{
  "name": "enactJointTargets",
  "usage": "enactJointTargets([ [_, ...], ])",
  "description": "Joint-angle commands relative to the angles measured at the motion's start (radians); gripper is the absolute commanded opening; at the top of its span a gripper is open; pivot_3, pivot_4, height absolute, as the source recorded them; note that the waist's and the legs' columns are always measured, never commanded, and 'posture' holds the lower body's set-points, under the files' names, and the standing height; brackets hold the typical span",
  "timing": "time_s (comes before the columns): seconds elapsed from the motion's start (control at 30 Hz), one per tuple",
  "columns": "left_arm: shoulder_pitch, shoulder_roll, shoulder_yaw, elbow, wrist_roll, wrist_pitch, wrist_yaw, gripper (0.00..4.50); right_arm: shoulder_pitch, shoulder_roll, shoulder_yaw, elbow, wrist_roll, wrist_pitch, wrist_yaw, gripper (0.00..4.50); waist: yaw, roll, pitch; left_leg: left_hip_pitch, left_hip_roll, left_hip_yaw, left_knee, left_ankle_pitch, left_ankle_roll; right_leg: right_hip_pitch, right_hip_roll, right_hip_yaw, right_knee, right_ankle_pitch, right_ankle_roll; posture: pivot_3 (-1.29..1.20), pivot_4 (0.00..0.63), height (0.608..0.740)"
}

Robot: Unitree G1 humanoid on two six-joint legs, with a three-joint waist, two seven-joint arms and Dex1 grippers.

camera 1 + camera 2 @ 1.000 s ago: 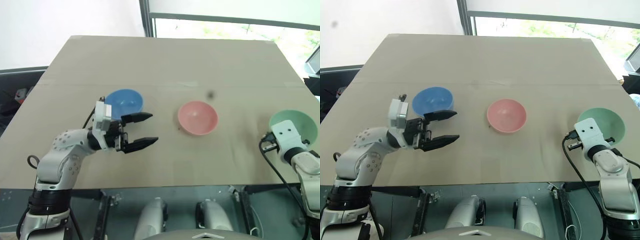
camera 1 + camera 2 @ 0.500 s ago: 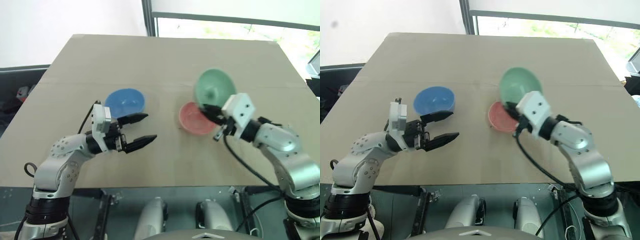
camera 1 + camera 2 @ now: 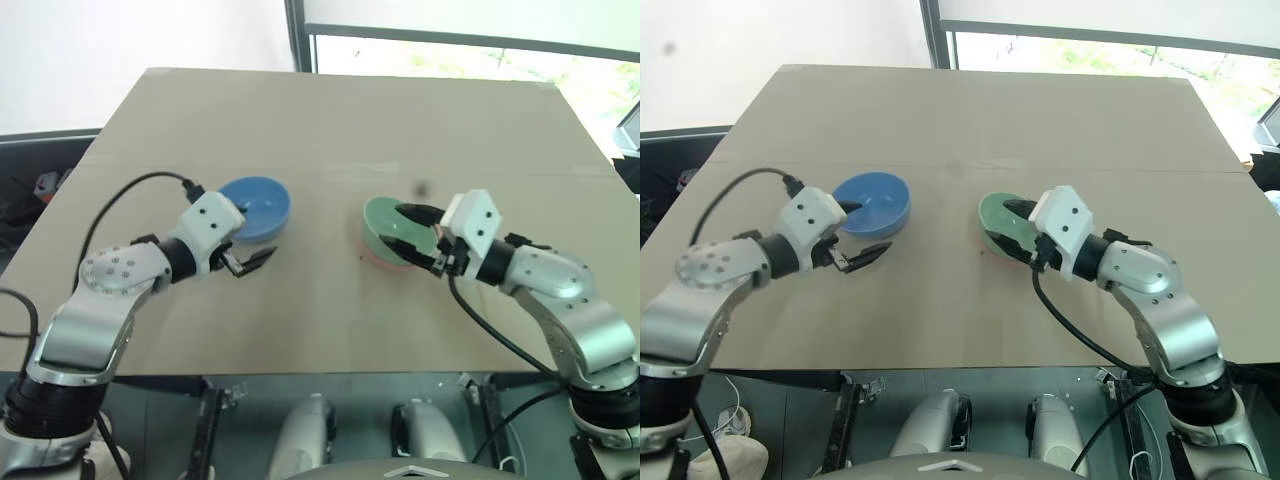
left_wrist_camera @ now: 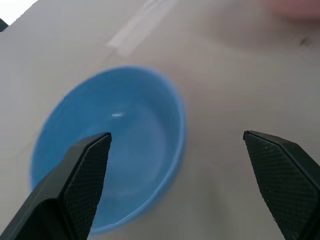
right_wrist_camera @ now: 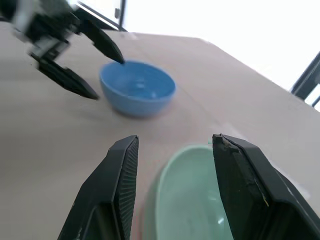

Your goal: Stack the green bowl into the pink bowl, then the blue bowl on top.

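Right pincer straddles the near rim of the green bowl, fingers parted, seemingly no longer gripping; that bowl sits nested in the pink bowl mid-bench. Left pincer, spread wide and empty, brackets the blue bowl at left.
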State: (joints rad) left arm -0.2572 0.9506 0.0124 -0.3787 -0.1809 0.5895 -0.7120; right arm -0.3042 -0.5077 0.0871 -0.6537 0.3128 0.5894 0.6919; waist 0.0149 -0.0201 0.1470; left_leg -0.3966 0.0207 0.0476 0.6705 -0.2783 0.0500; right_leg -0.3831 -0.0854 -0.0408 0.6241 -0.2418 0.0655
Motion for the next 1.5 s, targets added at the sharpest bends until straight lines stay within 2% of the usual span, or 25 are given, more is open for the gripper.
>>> enactJointTargets([
  [0.03, -0.058, 0.040, -0.096, 0.042, 0.101, 0.020, -0.016, 3.97, 0.010, -0.011, -0.029, -0.038, 0.033, -0.005, -0.003, 2.48, -0.001, 0.000, 0.000, 0.000, 0.000, 0.000, 0.000, 0.000, 0.000, 0.000, 0.000, 0.000, 0.000, 0.000, 0.000, 0.00, 0.150, 0.740],
  [0.07, -0.067, 0.045, -0.112, 0.058, 0.116, 0.006, -0.030, 3.78, 0.010, -0.011, -0.029, -0.039, 0.038, -0.006, -0.007, 2.48, -0.002, 0.000, 0.000, 0.000, 0.000, 0.001, 0.000, 0.000, 0.000, -0.001, 0.000, 0.001, 0.000, 0.000, 0.000, 0.00, 0.150, 0.740],
  [0.1, -0.082, 0.043, -0.126, 0.078, 0.130, -0.008, -0.037, 3.28, 0.011, -0.011, -0.030, -0.040, 0.041, -0.007, -0.011, 2.48, -0.003, 0.000, 0.000, 0.000, -0.001, 0.001, 0.000, 0.000, 0.000, -0.001, 0.001, 0.001, 0.000, 0.000, 0.000, 0.00, 0.150, 0.740],
  [0.13, -0.095, 0.043, -0.138, 0.094, 0.142, -0.018, -0.044, 3.01, 0.013, -0.015, -0.032, -0.045, 0.045, -0.010, -0.011, 2.48, -0.003, 0.000, 0.000, 0.000, 0.000, 0.002, 0.000, 0.000, -0.001, -0.002, 0.002, 0.001, 0.001, 0.000, 0.000, 0.00, 0.150, 0.740],
  [0.17, -0.111, 0.039, -0.149, 0.112, 0.153, -0.026, -0.050, 2.38, 0.018, -0.019, -0.037, -0.053, 0.053, -0.010, -0.010, 2.48, -0.002, 0.000, 0.000, 0.000, 0.000, 0.001, 0.000, 0.001, -0.001, -0.003, 0.002, 0.001, 0.001, 0.000, 0.000, 0.00, 0.150, 0.740],
  [0.2, -0.129, 0.032, -0.157, 0.129, 0.160, -0.032, -0.055, 2.10, 0.022, -0.022, -0.040, -0.058, 0.059, -0.009, -0.010, 2.48, -0.002, 0.000, 0.000, -0.001, 0.000, 0.001, 0.000, 0.001, -0.001, -0.003, 0.003, 0.001, 0.001, 0.000, 0.000, 0.00, 0.150, 0.740],
  [0.33, -0.180, 0.014, -0.181, 0.185, 0.177, -0.051, -0.085, 0.22, 0.039, -0.033, -0.047, -0.071, 0.073, -0.017, -0.010, 2.48, 0.000, 0.000, 0.000, -0.002, 0.000, 0.001, 0.000, 0.001, -0.001, -0.004, 0.002, 0.001, 0.001, 0.000, 0.000, 0.00, 0.150, 0.740],
  [0.37, -0.191, 0.009, -0.184, 0.198, 0.182, -0.055, -0.091, 0.04, 0.044, -0.034, -0.051, -0.072, 0.073, -0.019, -0.015, 2.48, 0.000, 0.000, 0.000, -0.003, 0.000, 0.001, 0.000, 0.001, -0.001, -0.004, 0.002, 0.001, 0.001, 0.000, 0.000, 0.00, 0.150, 0.740],
  [0.43, -0.219, -0.004, -0.176, 0.206, 0.165, -0.097, -0.123, 0.04, 0.055, -0.033, -0.064, -0.077, 0.078, -0.019, -0.025, 2.48, 0.000, 0.000, 0.000, -0.003, 0.000, 0.002, 0.000, 0.000, -0.001, -0.004, 0.002, 0.001, 0.001, 0.000, 0.000, 0.00, 0.150, 0.740],
  [0.57, -0.388, -0.108, -0.106, 0.162, -0.018, -0.025, -0.219, 0.04, 0.092, -0.038, -0.137, -0.089, 0.111, 0.000, -0.055, 2.48, 0.012, -0.003, 0.001, -0.004, 0.000, 0.000, 0.002, 0.001, -0.001, -0.004, 0.001, 0.000, 0.001, 0.000, 0.000, 0.00, 0.150, 0.740],
  [0.67, -0.553, -0.169, -0.153, 0.180, -0.075, -0.020, -0.304, 0.04, 0.167, -0.074, -0.212, -0.091, 0.119, 0.014, -0.062, 2.48, 0.019, -0.004, 0.001, -0.006, 0.000, -0.001, 0.004, 0.000, 0.000, -0.003, 0.001, -0.001, 0.001, 0.000, 0.000, 0.00, 0.150, 0.740],
  [0.7, -0.610, -0.199, -0.184, 0.207, -0.077, -0.035, -0.332, 0.00, 0.208, -0.084, -0.242, -0.096, 0.124, 0.012, -0.057, 2.97, 0.024, -0.004, 0.001, -0.006, -0.001, -0.001, 0.004, 0.000, 0.000, -0.003, 0.001, -0.001, 0.002, 0.000, 0.000, 0.00, 0.150, 0.740],
  [0.73, -0.649, -0.223, -0.210, 0.238, -0.067, -0.052, -0.347, 0.00, 0.234, -0.082, -0.265, -0.102, 0.127, 0.014, -0.071, 3.18, 0.024, -0.004, 0.001, -0.006, -0.002, -0.001, 0.004, 0.000, 0.001, -0.003, 0.001, -0.001, 0.001, 0.000, 0.000, 0.00, 0.150, 0.740],
  [0.83, -0.720, -0.289, -0.277, 0.343, -0.028, -0.138, -0.405, 0.00, 0.315, -0.078, -0.320, -0.150, 0.096, -0.017, -0.118, 4.47, 0.019, -0.001, 0.000, -0.004, -0.003, 0.000, 0.003, -0.001, 0.001, -0.001, 0.001, 0.001, 0.001, 0.000, 0.001, 0.00, 0.150, 0.740],
  [0.97, -0.767, -0.329, -0.343, 0.442, -0.018, -0.266, -0.556, 0.00, 0.455, -0.071, -0.398, -0.250, 0.114, -0.005, -0.141, 4.47, 0.001, -0.001, 0.001, -0.002, -0.002, 0.001, 0.003, 0.000, 0.001, -0.001, 0.002, 0.002, 0.001, 0.000, 0.001, 0.00, 0.150, 0.740],
  [1.07, -0.769, -0.340, -0.369, 0.492, -0.032, -0.351, -0.677, 0.00, 0.501, -0.063, -0.421, -0.278, 0.097, -0.011, -0.174, 4.47, -0.004, -0.001, 0.001, -0.002, -0.001, 0.002, 0.003, 0.000, 0.001, -0.002, 0.003, 0.003, 0.001, 0.000, 0.001, 0.00, 0.150, 0.740],
  [1.13, -0.769, -0.378, -0.372, 0.544, -0.033, -0.393, -0.703, 0.00, 0.517, -0.052, -0.417, -0.296, 0.089, -0.010, -0.199, 4.47, -0.001, -0.001, 0.001, -0.002, -0.001, 0.002, 0.004, 0.000, 0.001, -0.002, 0.003, 0.004, 0.001, 0.000, 0.001, 0.00, 0.150, 0.740],
  [1.2, -0.758, -0.408, -0.363, 0.555, -0.063, -0.426, -0.755, 0.69, 0.523, -0.046, -0.397, -0.309, 0.077, -0.007, -0.219, 4.50, 0.002, -0.001, 0.001, -0.002, -0.001, 0.002, 0.004, 0.000, 0.001, -0.002, 0.003, 0.003, 0.001, 0.000, 0.001, 0.00, 0.150, 0.740],
  [1.23, -0.751, -0.422, -0.354, 0.560, -0.062, -0.457, -0.757, 0.90, 0.522, -0.045, -0.387, -0.313, 0.073, -0.006, -0.227, 4.50, 0.002, -0.001, 0.001, -0.002, -0.002, 0.001, 0.005, 0.000, 0.001, -0.002, 0.003, 0.003, 0.001, 0.000, 0.001, 0.00, 0.150, 0.740],
  [1.3, -0.740, -0.458, -0.311, 0.563, -0.068, -0.462, -0.691, 1.84, 0.519, -0.044, -0.372, -0.316, 0.054, -0.007, -0.248, 4.50, 0.002, -0.001, 0.001, -0.003, -0.002, 0.001, 0.006, -0.001, 0.001, -0.001, 0.002, 0.003, 0.001, 0.000, 0.001, 0.00, 0.150, 0.740],
  [1.33, -0.734, -0.468, -0.286, 0.558, -0.089, -0.445, -0.674, 2.12, 0.516, -0.036, -0.370, -0.311, 0.043, -0.005, -0.266, 4.50, 0.002, -0.002, 0.001, -0.003, -0.002, 0.001, 0.006, -0.001, 0.001, -0.001, 0.002, 0.003, 0.001, 0.000, 0.001, 0.00, 0.150, 0.740],
  [1.43, -0.675, -0.481, -0.183, 0.510, -0.193, -0.396, -0.641, 2.12, 0.511, 0.020, -0.361, -0.257, -0.030, -0.100, -0.320, 4.50, -0.005, -0.001, 0.000, -0.003, -0.002, 0.001, 0.006, -0.001, 0.002, -0.001, 0.002, 0.003, 0.001, 0.000, 0.001, 0.00, 0.150, 0.740],
  [1.47, -0.637, -0.489, -0.143, 0.487, -0.173, -0.485, -0.584, 2.12, 0.523, 0.013, -0.357, -0.245, -0.030, -0.107, -0.300, 4.50, -0.007, -0.001, 0.000, -0.002, -0.001, 0.001, 0.005, -0.001, 0.002, -0.002, 0.002, 0.004, 0.002, 0.000, 0.001, 0.00, 0.150, 0.740],
  [1.5, -0.609, -0.464, -0.128, 0.454, -0.170, -0.454, -0.564, 2.12, 0.538, 0.000, -0.358, -0.237, -0.016, -0.110, -0.266, 4.50, -0.007, -0.001, 0.000, -0.002, -0.001, 0.002, 0.005, -0.001, 0.002, -0.002, 0.002, 0.004, 0.002, 0.000, 0.001, 0.00, 0.150, 0.740],
])
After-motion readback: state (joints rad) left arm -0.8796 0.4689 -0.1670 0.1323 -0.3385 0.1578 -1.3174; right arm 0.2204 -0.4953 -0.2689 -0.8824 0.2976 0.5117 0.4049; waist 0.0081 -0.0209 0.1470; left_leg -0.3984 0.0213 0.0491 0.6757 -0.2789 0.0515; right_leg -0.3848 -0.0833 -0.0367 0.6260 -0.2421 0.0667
